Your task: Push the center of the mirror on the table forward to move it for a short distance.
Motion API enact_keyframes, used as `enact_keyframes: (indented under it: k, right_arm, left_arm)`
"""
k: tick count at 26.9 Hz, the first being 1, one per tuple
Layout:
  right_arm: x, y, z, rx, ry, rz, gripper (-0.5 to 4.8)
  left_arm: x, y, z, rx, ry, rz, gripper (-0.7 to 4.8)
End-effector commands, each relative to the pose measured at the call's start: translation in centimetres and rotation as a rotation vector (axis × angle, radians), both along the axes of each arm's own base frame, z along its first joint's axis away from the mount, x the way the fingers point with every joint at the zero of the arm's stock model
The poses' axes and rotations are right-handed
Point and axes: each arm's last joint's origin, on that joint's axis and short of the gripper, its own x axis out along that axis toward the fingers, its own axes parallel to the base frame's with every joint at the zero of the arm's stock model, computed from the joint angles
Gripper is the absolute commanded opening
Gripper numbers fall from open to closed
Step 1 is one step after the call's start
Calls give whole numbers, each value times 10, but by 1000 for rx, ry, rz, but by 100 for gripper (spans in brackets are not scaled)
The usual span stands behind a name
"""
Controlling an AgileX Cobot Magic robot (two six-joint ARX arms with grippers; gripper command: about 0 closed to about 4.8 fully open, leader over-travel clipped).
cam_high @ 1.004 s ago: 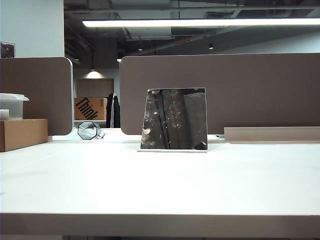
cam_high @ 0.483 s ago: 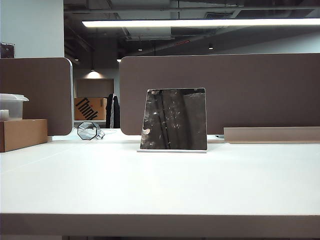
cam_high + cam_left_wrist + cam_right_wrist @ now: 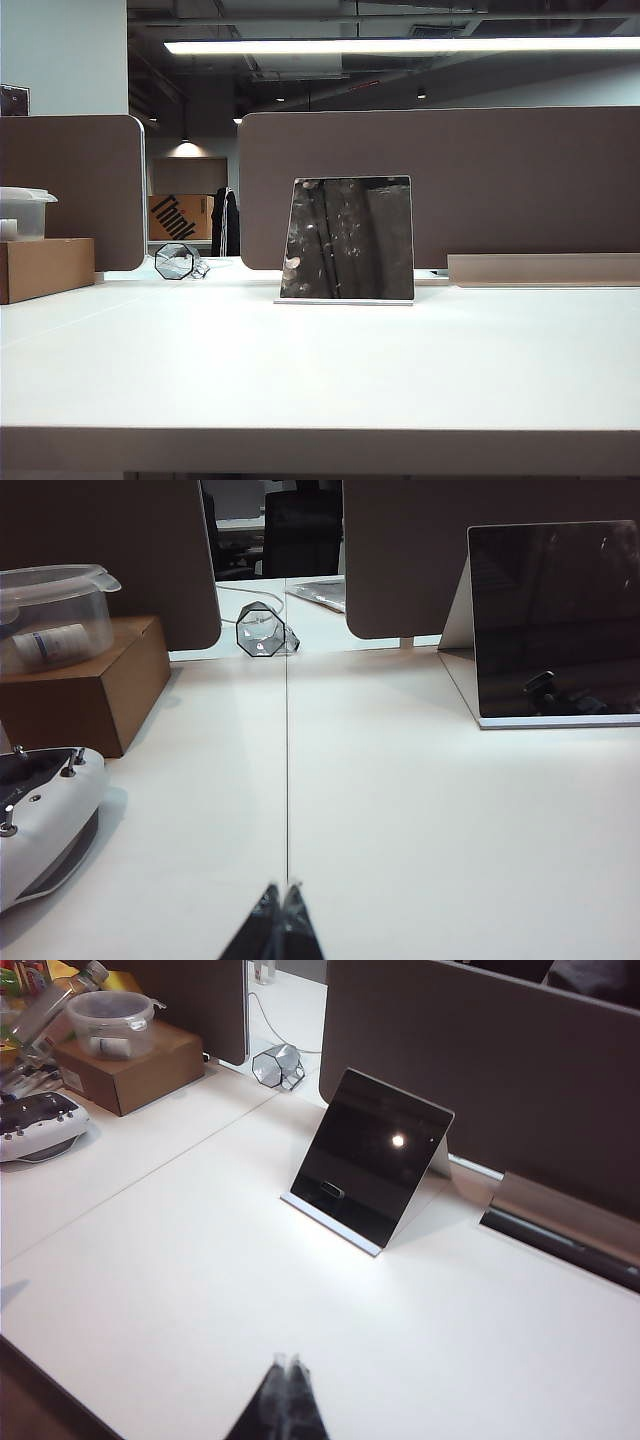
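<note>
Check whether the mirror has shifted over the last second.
No. In the exterior view the mirror keeps its place against the brown partition behind it. Neither gripper appears there.

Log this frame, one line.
mirror upright on table, untouched | left pincer shut, short of it | right pincer shut, short of it

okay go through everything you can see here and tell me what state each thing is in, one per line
mirror: leaning upright on its pale base strip, untouched
left gripper: fingers shut, low over the table, short of the mirror
right gripper: fingers shut, raised over the table's near part
plastic container: lid on, sitting on the cardboard box
octagonal glass object: resting on the table by the partition
</note>
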Motion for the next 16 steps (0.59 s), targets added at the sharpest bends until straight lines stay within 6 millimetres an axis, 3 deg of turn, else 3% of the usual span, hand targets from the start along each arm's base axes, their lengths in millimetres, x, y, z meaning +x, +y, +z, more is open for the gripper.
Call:
enact_keyframes:
  k: [1,7,16]
  right_arm:
    - [-2,-15,-8,126,2,12,-5]
    - [-6,-36,-11,247,21,126,-5]
    - [-7,-38,-19,167,36,122,26]
  left_arm:
    - [0,0,1,1,-8,-3,-5]
    - [0,0,1,1,-8,-3,-5]
    - [0,0,1,1,-8,-3,-5]
